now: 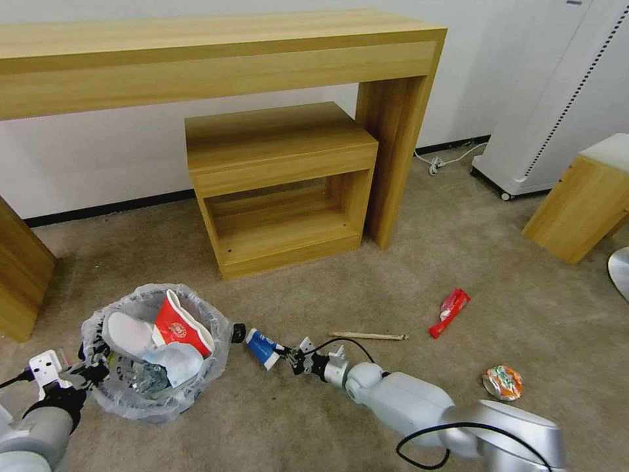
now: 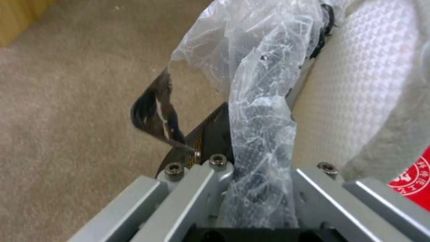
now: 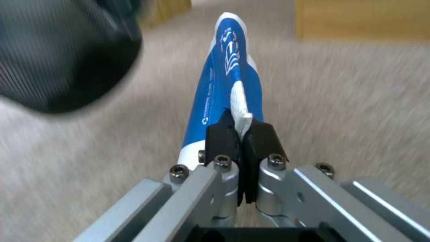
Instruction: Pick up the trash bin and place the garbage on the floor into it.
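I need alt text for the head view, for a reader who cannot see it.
Right claw pinches a crushed blue cup beside the bin, whose rim the left claw grips. A stick, red wrapper and can lie on the carpet.

The left arm comes in low from the near left corner of the floor, its left gripper clamped over the rim of the trash bin. The right arm stretches out flat from the near right, wrist level, and the right gripper pinches the crushed blue cup between closed black pads.
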Controlling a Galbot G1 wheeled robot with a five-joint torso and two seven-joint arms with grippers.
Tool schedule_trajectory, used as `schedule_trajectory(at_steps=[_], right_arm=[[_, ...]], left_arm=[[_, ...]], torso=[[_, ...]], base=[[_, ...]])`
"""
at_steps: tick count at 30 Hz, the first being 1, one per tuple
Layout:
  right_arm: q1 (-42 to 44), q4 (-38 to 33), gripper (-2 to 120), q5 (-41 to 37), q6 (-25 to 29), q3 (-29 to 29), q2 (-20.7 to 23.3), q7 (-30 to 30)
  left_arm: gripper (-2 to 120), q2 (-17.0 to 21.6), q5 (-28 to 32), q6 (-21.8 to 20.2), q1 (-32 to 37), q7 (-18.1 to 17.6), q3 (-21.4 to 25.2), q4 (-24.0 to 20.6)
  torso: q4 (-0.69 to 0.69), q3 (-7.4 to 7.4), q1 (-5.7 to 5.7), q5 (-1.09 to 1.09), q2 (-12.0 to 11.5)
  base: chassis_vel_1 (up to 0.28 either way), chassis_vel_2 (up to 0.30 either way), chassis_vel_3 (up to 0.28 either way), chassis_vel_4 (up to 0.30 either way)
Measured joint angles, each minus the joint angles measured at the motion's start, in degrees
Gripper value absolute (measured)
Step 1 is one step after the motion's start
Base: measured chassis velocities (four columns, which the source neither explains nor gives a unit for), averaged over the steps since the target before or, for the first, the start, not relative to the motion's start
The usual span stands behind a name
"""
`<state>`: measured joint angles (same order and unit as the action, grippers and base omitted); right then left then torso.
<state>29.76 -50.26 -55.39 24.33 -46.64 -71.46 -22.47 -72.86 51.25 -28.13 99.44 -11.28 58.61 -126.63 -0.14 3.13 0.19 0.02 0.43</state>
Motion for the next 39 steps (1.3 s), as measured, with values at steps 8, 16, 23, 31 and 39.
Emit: schedule_trajectory(at_steps=[8, 16, 23, 31, 39], right_arm=[[1.4, -21.3, 0, -0.3, 1.0, 8.2, 16.3, 1.8], [-1.6, -46.4, 0, -2.5, -1.9, 10.6, 25.6, 3.9], [-8.9, -55.6, 0, -4.1, -2.7, 3.1, 27.4, 4.7], [-18.6, -54.8, 0, -5.6, -2.7, -6.8, 23.1, 4.7], [-21.0, -51.0, 0, -5.5, -2.9, -12.5, 19.0, 5.2]], left_arm=[[1, 0.5, 0.2, -0.5, -0.2, -0.2, -1.3, -0.4], [1, 0.5, -0.1, -1.0, -0.4, -0.4, -2.0, -1.7], [1, 0.5, -0.1, -1.3, -0.2, -0.6, -1.9, -2.9], [1, -0.1, -0.1, -1.5, 0.5, -0.8, -1.6, -4.9], [1, -0.7, 0.1, -1.7, 1.9, -1.1, -0.9, -7.3]], torso=[[-0.05, 0.0, 0.0, -0.01, 0.0], [0.0, 0.0, 0.0, -0.01, 0.0], [-0.01, 0.0, 0.0, -0.03, 0.0], [0.0, 0.0, 0.0, -0.04, 0.0], [-0.01, 0.0, 0.0, -0.03, 0.0]], base=[[0.0, 0.0, 0.0, 0.0], [0.0, 0.0, 0.0, 0.0], [0.0, 0.0, 0.0, 0.0], [0.0, 0.0, 0.0, 0.0], [0.0, 0.0, 0.0, 0.0]])
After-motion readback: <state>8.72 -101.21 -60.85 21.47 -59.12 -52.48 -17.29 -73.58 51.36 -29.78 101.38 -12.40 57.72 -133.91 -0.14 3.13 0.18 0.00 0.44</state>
